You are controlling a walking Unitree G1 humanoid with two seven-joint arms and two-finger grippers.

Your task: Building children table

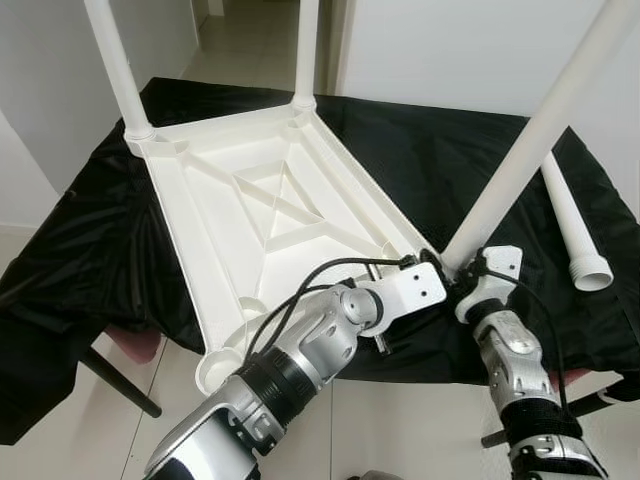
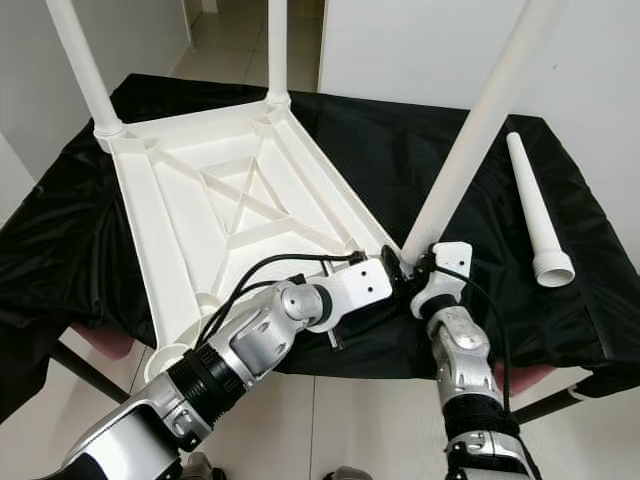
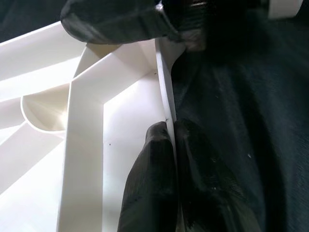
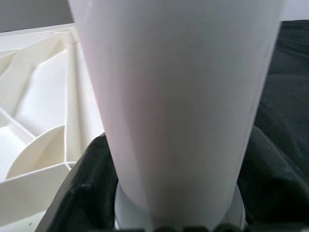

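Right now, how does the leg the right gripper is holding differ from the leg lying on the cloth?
The held leg stands tilted at the tabletop's near corner socket, the right gripper closed around its base; the loose leg lies flat on the black cloth, touched by nothing, its flared end free. Both are white tapered plastic tubes.

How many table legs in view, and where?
4. Two stand in the far corner sockets: far-left leg, far-right leg. Tilted leg at the near-right corner, gripped by the right tool. Loose leg lies on the black cloth.
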